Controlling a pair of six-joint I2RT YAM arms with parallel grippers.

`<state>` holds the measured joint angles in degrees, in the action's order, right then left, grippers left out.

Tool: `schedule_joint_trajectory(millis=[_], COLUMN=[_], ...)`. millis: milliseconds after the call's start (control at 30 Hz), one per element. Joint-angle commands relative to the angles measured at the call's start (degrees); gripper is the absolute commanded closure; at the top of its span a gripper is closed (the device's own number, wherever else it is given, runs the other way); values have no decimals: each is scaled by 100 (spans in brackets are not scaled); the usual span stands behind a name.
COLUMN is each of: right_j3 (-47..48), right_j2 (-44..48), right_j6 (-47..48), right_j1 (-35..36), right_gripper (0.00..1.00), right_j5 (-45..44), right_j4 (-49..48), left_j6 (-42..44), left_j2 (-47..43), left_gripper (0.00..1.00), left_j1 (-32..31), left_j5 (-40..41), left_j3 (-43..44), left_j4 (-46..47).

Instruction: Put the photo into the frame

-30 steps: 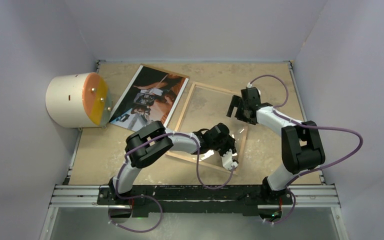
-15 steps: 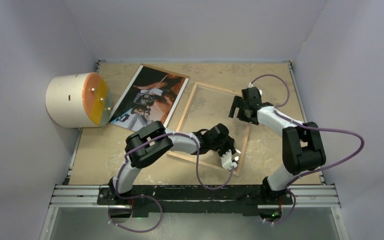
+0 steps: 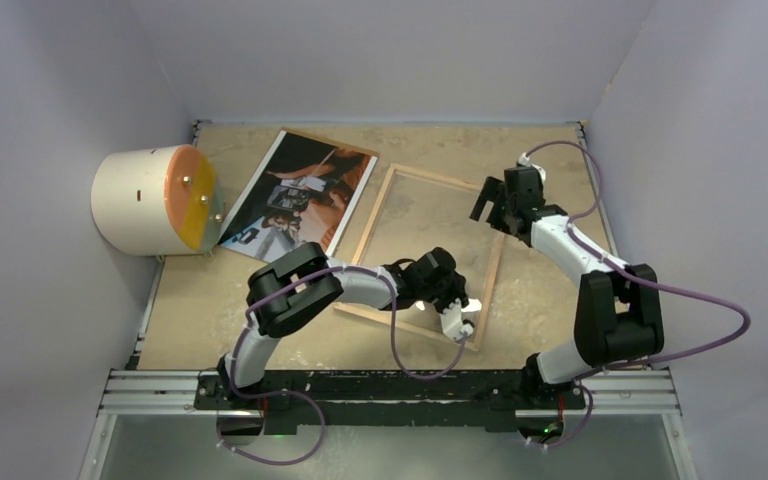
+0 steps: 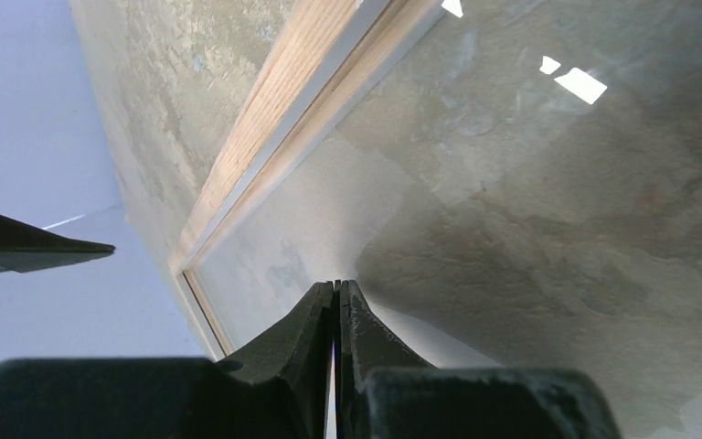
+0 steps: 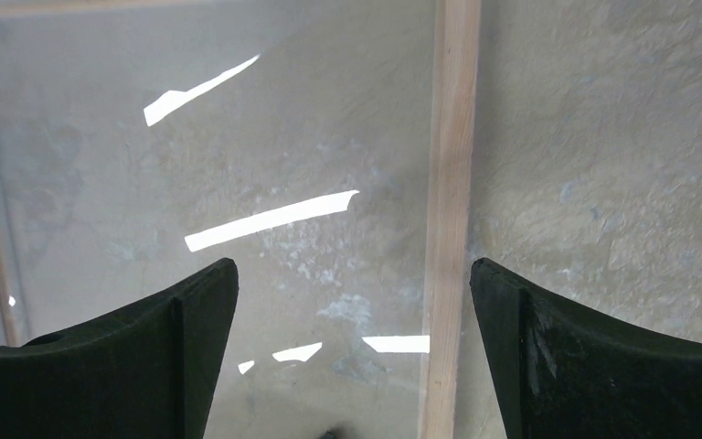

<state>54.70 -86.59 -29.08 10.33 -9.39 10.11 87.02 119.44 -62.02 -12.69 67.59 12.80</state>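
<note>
Left edge of the bench [image 3: 190,320]: a white drum with an orange lid [image 3: 150,200] is lying on its side, crowding the photo [image 3: 300,195]. The photo is lying face up toward the far-left corner, outside the frame [image 3: 425,250].

Mid-bench, the frame is resting back-up with its glass bare. We are judging that the insertion has not begun.

The left gripper [image 4: 336,285], pressed together on nothing, is sitting low over the pane's near-right corner. The right gripper [image 5: 352,270], spread, is straddling the right rail. Both are blocking the opening.

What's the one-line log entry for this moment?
left pincer: shut, low at frame near corner | right pincer: open, above frame rail | photo: face up beside frame, not inserted
</note>
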Motion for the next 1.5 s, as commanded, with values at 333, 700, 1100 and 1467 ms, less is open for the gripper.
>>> schedule_joint_trajectory(millis=[333, 700, 1100, 1467], right_j3=[726, 1279, 801, 604], right_j2=[-863, -881, -68, -29], right_j6=[-262, -249, -721, -620], right_j1=[-180, -218, -715, -892], right_gripper=[5, 49, 100, 100], right_j5=[119, 652, 1987, 2886], right_j4=[-795, -658, -551, -564], left_j6=[-2443, -4238, -4822, -4899], left_j2=[-796, -1017, -674, -1380], left_gripper=[60, 50, 54, 53], left_j1=[519, 3027, 3424, 2783], left_j5=[1014, 919, 1117, 495], left_j3=[2069, 2407, 830, -306], left_j4=[-1946, -4166, -2626, -2444])
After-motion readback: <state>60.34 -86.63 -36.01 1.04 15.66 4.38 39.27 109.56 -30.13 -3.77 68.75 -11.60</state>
